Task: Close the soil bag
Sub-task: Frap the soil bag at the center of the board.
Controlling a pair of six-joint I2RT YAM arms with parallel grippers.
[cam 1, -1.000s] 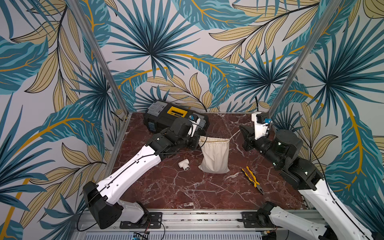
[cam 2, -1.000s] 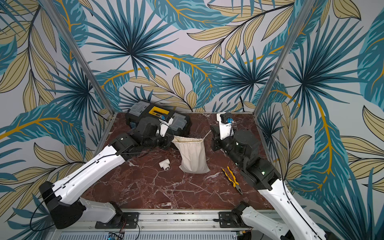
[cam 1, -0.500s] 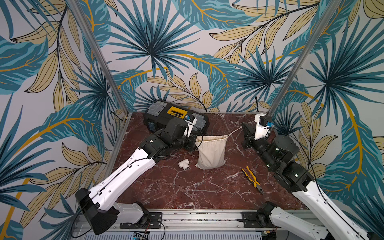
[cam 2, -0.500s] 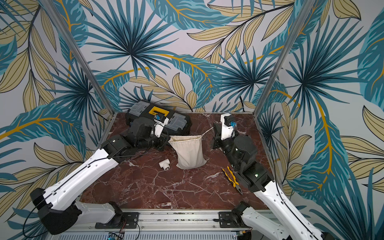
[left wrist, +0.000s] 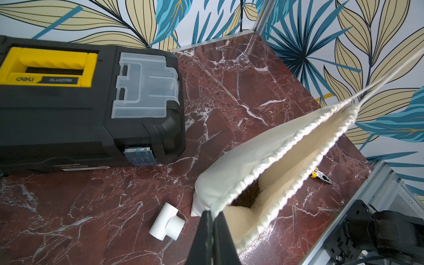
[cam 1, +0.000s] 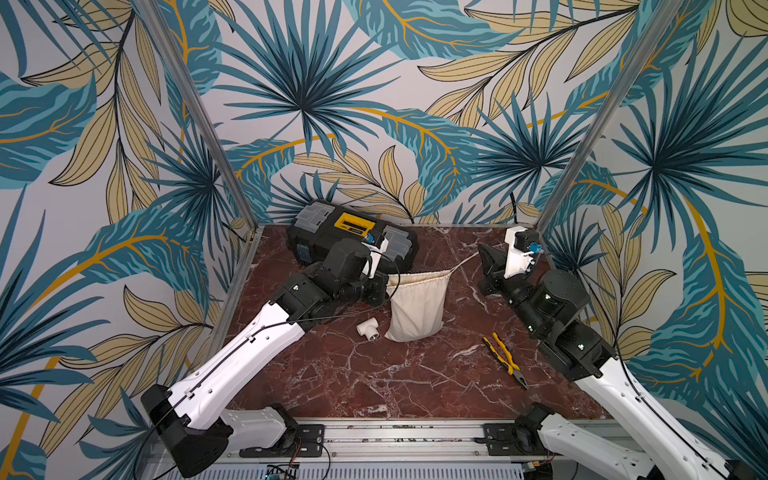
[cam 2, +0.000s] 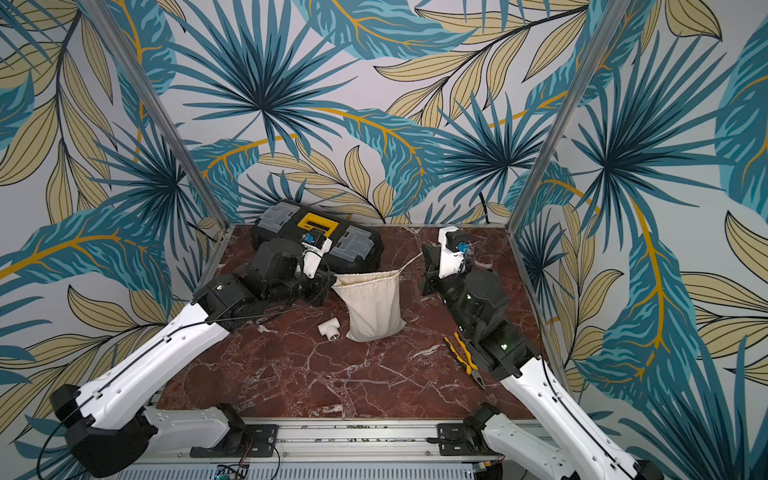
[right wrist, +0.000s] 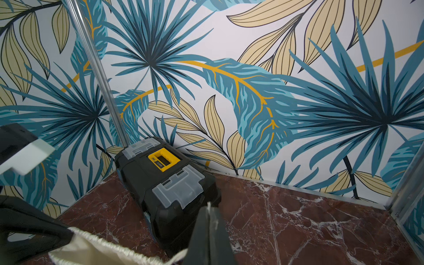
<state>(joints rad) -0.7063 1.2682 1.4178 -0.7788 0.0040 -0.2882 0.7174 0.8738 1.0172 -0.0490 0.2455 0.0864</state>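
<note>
Step in hand: drawing the mouth shut. The soil bag (cam 1: 417, 307) stands upright at the centre of both top views on the marble table (cam 1: 374, 382). It is just right of a white pipe tee (cam 1: 368, 329) and below the toolbox (cam 1: 353, 232). The left gripper (left wrist: 212, 215) is clenched on the hem at the left end of the mouth. The right gripper (right wrist: 209, 211) is clenched on the cord (cam 1: 463, 262), which runs taut toward the upper right from the mouth's right corner. In the left wrist view the mouth gapes as a narrow slit with dark soil (left wrist: 246, 197) showing inside, so closure is judged partial. The next move calls for opening the left gripper to let go of the hem, while the right gripper moves a little toward the bag. Move smoothly to avoid tipping the bag.
</note>
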